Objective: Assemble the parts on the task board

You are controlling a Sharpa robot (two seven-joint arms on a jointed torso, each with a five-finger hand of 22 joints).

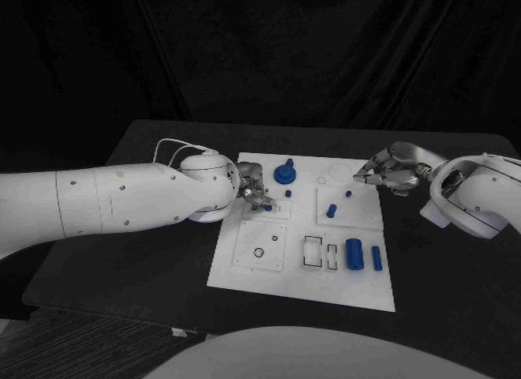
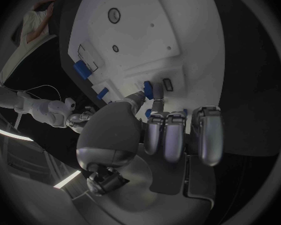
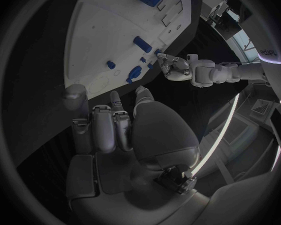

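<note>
The white task board [image 1: 309,276] lies in the middle of the black table. My left hand [image 1: 252,189] is over the board's left part and pinches a small blue part [image 2: 148,90] between thumb and a finger, just above a square recess [image 1: 279,208]. My right hand [image 1: 388,170] hovers at the board's far right edge, its fingers [image 3: 104,131] curled in with nothing visible in them. On the board stand a blue knob [image 1: 286,174], a small peg [image 1: 331,210] and a tiny piece [image 1: 347,192]. A large blue cylinder [image 1: 354,253] and a thinner one [image 1: 376,257] lie near its front right.
A square plate with a round hole [image 1: 260,245] and two rectangular slots [image 1: 324,253] mark the board's front half. Black table [image 1: 147,268] surrounds the board. In the right wrist view my left hand [image 3: 178,67] shows beyond the board [image 3: 97,30].
</note>
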